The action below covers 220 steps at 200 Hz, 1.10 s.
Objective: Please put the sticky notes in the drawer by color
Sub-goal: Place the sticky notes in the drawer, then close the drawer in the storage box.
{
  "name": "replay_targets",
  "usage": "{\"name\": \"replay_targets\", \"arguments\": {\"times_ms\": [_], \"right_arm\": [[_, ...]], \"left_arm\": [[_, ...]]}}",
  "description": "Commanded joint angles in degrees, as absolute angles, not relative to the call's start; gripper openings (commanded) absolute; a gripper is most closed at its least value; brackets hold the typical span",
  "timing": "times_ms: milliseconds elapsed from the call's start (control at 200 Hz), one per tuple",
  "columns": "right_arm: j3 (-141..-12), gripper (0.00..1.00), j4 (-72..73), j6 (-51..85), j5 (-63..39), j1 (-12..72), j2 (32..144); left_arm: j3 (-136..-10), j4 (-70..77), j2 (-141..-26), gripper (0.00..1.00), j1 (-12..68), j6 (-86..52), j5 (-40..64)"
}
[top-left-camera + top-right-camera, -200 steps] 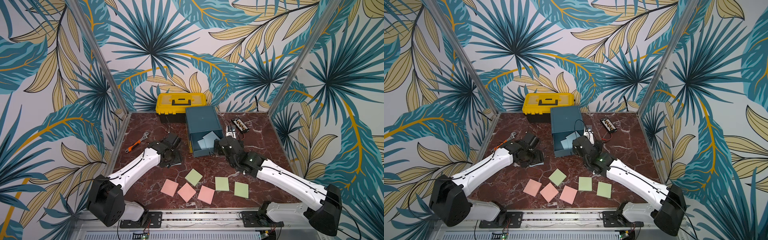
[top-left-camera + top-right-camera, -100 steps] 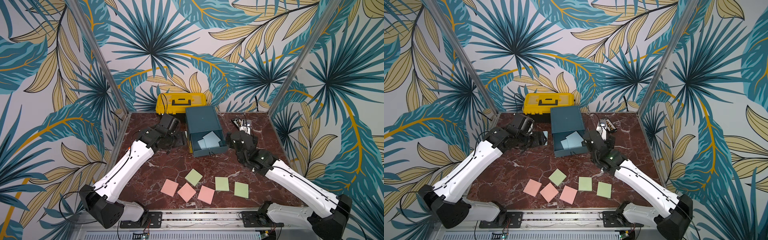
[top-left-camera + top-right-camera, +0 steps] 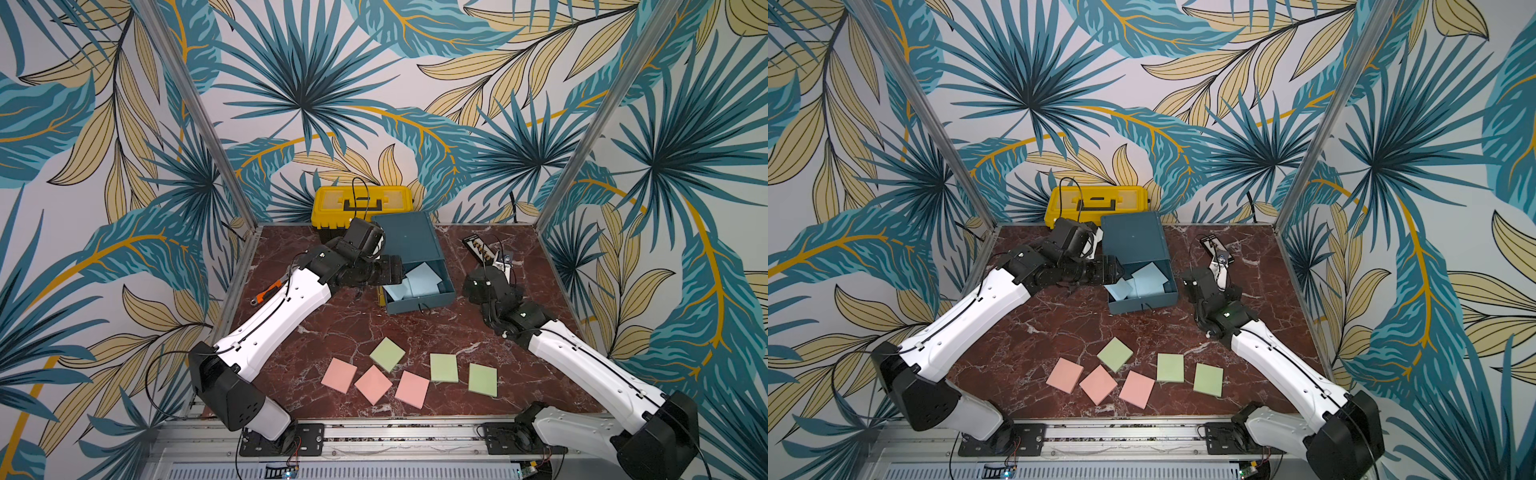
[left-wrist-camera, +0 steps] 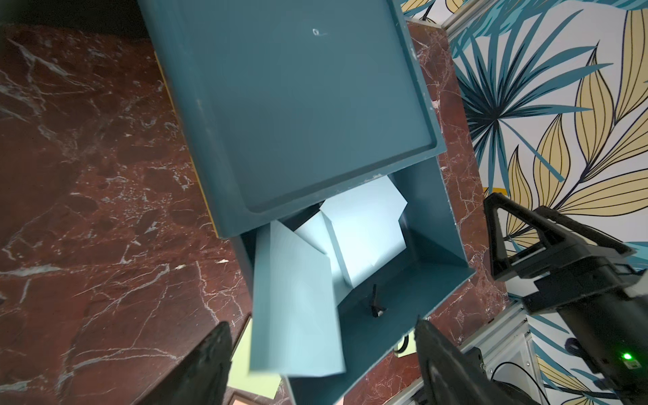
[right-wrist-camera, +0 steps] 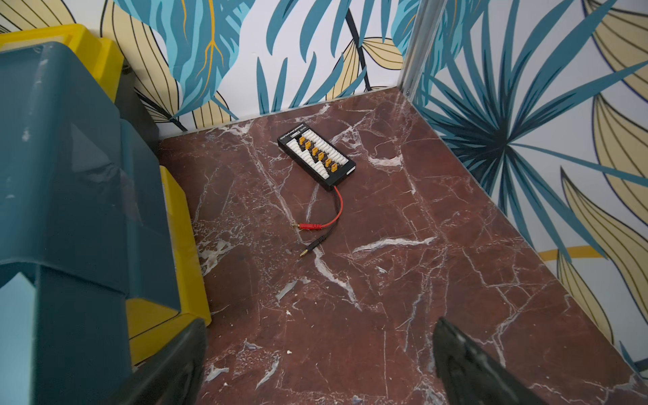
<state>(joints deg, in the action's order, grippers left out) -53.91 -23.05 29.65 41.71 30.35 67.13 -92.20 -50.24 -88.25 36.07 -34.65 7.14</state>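
The left jaws stand apart at the open top drawer (image 3: pixel 419 296), on its side nearest the left arm (image 3: pixel 282 316). Their dark fingers (image 4: pixel 210 364) flank a light blue sticky note (image 4: pixel 294 305) without touching it. That note tilts against the drawer's side wall, one edge out over the rim. Two more blue notes (image 4: pixel 364 228) lie deeper in the same drawer, partly under the top of the teal cabinet (image 3: pixel 405 237). The right jaws are spread wide and hold nothing. In the right wrist view we see bench and a black connector board ahead of them, just beside the cabinet's other flank.

Further out, toward the front edge, six notes lie flat on the bench, well apart from both pairs of jaws. Three salmon pink notes (image 3: pixel 373 384) sit close together, and three light green notes (image 3: pixel 444 367) lie behind and beside them.

A yellow toolbox (image 3: pixel 363 201) stands behind the cabinet, against the back wall. An orange-handled wrench (image 3: pixel 266 293) lies near the left edge, partly hidden by the arm. The black connector board (image 5: pixel 316 160) with red and black leads lies toward the far right corner.

The bench is red-brown marble with white veins. Wallpaper of teal and tan palm leaves covers the three walls, with metal posts at the back corners.
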Motion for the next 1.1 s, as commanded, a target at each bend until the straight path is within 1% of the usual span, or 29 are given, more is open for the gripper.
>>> {"name": "replay_targets", "arguments": {"times_ms": [0,170,381,551,686,771,906,1017,1097], "right_arm": [[-52.4,0.99,-20.3,31.5,38.9,30.2,68.7],[-52.2,0.99,-18.8,31.5,36.3,30.2,70.3],[-52.0,0.99,-18.4,31.5,36.2,30.2,70.8],[-52.1,0.99,-18.0,32.3,33.4,30.2,71.5],[-52.3,0.99,-18.1,33.3,30.8,30.2,71.6],[-52.8,0.99,-20.0,33.0,32.2,30.2,70.3],[-51.7,0.98,-20.5,29.9,33.1,30.2,64.9],[-50.1,0.95,-22.6,29.7,30.7,30.3,60.2],[-47.6,0.9,-23.3,29.4,28.3,30.5,56.2]], "left_arm": [[-94.8,-46.4,-89.3,0.83,36.5,-33.0,8.0],[-94.9,-44.4,-91.5,0.83,36.7,-32.5,10.1],[-95.3,-42.4,-94.1,0.84,36.7,-31.8,9.8],[-96.0,-42.8,-95.0,0.84,36.7,-31.5,8.0],[-95.6,-43.1,-91.1,0.86,35.7,-31.3,2.5],[-94.2,-43.8,-87.1,0.87,33.4,-32.6,1.7],[-88.4,-43.7,-79.8,0.89,27.9,-34.7,2.1],[-85.2,-46.1,-77.2,0.89,26.0,-34.4,1.0],[-82.0,-46.3,-75.9,0.89,25.4,-34.9,1.2]]}}
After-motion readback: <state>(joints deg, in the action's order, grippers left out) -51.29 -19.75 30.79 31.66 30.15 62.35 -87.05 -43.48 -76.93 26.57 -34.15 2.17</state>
